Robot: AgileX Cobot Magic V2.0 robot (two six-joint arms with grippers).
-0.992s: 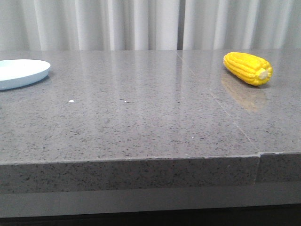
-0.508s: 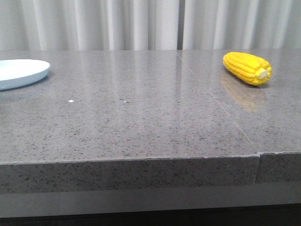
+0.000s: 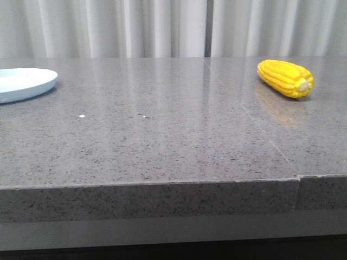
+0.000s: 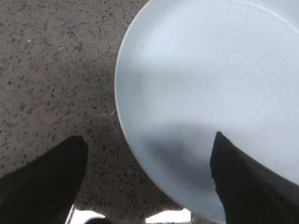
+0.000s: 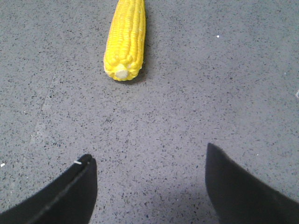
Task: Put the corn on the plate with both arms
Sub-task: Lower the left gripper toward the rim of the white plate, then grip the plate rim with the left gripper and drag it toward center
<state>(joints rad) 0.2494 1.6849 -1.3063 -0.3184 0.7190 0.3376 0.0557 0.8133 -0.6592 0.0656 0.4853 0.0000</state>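
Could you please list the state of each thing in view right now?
Corn: lying on its side on the table, untouched.
Plate: empty, flat on the table.
Left tool: open, over the plate's rim.
Right tool: open, empty, short of the corn.

- Even, soft light across the front view; the polished desk [image 3: 162, 135] mirrors the pale curtains [image 3: 162, 27] and the corn [image 3: 286, 78] as a dull yellow smear.
- A soft grey shadow lies on the plate [image 4: 210, 84] in the left wrist view.
- Both wrist views look slightly soft, the near dark fingers [image 5: 60, 196] blurred.
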